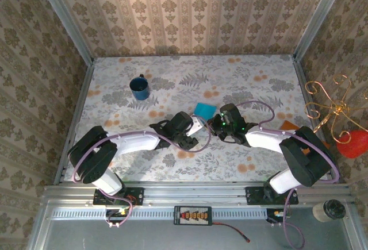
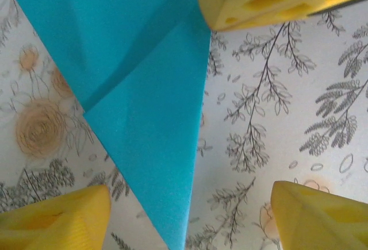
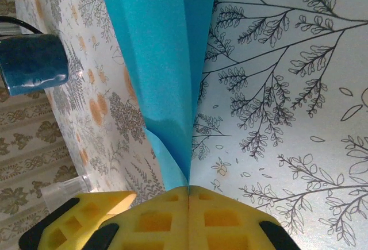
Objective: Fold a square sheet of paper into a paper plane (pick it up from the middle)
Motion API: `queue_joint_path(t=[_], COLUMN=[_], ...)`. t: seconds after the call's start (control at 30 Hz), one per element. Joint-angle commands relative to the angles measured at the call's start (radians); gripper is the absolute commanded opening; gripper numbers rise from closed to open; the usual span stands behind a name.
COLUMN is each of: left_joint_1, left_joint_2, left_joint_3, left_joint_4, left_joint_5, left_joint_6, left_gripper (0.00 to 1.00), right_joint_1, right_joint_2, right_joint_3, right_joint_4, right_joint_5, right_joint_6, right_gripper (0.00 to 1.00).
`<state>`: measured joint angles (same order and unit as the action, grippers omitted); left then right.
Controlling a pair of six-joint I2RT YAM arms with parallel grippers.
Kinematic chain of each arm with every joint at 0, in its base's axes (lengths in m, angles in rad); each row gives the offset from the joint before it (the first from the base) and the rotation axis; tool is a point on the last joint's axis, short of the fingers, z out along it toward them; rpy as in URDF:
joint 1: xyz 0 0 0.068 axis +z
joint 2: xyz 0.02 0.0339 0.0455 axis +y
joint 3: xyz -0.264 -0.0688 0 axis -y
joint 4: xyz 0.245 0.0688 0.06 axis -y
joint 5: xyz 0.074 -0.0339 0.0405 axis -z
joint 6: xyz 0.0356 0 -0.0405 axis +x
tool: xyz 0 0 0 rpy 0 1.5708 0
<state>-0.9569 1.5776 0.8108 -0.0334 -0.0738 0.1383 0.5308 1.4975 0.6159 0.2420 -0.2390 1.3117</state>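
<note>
Two grippers: sat right of the mug (image 1: 140,87)
Left gripper (image 2: 190,220): jaws hung wide apart over the creased paper (image 2: 144,89)
Right gripper (image 3: 188,195): jaws were clamped on its edge

Left arm (image 1: 135,142) and right arm (image 1: 267,138): white shells, chunky black joints, lilac cables (image 1: 256,102) looping along. Fingers (image 3: 155,222) are yellow blocks, square cutouts, black trim.

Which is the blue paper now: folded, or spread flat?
Folded. The left wrist view shows the paper with overlapping layers and a diagonal crease; the right wrist view shows it tapering into the shut right pincer.
</note>
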Motion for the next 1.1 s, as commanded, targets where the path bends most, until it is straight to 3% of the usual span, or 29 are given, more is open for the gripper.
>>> queue_joint_path(t=[0.0,0.23,0.7,1.07], left_joint_1=[-0.003,-0.002,0.006,0.027], left_joint_2=[0.010,0.058,0.115,0.116], left_joint_3=[-0.029,-0.023,0.002,0.006], left_joint_4=[0.119,0.143,0.165,0.176], left_joint_5=[-0.023,-0.023,-0.054,0.015], left_joint_6=[0.081,0.124,0.112,0.063], left_gripper=[0.74,0.71,0.53,0.45], right_joint_1=[-0.007,-0.010,-0.022,-0.023], right_joint_2=[-0.014,-0.009,-0.002,0.010], right_joint_3=[0.017,0.018,0.012,0.011], right_joint_4=[-0.019,-0.014,-0.007,0.000], right_joint_5=[-0.008,-0.014,-0.036,-0.046], right_joint_6=[-0.008,0.001,0.013,0.021], right_gripper=[0.07,0.07,0.07,0.08])
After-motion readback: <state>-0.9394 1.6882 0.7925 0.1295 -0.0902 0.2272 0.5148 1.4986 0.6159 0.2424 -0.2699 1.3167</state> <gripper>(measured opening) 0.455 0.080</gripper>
